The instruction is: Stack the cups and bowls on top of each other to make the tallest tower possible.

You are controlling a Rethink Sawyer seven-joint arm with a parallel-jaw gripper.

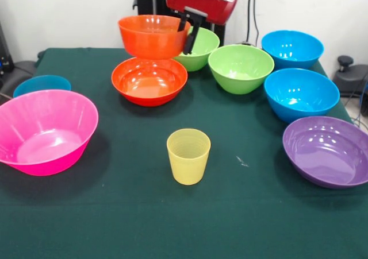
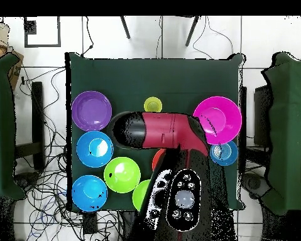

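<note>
Front view: an orange bowl [image 1: 153, 36] hangs in the air, glossy and level, mouth up, its right rim clamped between the fingers of the gripper [image 1: 190, 34]. It sits directly above a second orange bowl [image 1: 149, 80] resting on the green table [image 1: 241, 213] near the far edge, so the coming move looks like a straight descent. The pale-yellow cup [image 1: 188, 155] stands upright mid-table, well apart; the pink bowl [image 1: 43, 132] stands upright at the left edge.

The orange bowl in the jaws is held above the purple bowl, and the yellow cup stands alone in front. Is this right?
Not quite. The front view shows the held orange bowl above the other orange bowl, not the purple bowl. The yellow cup does stand alone in front.
</note>
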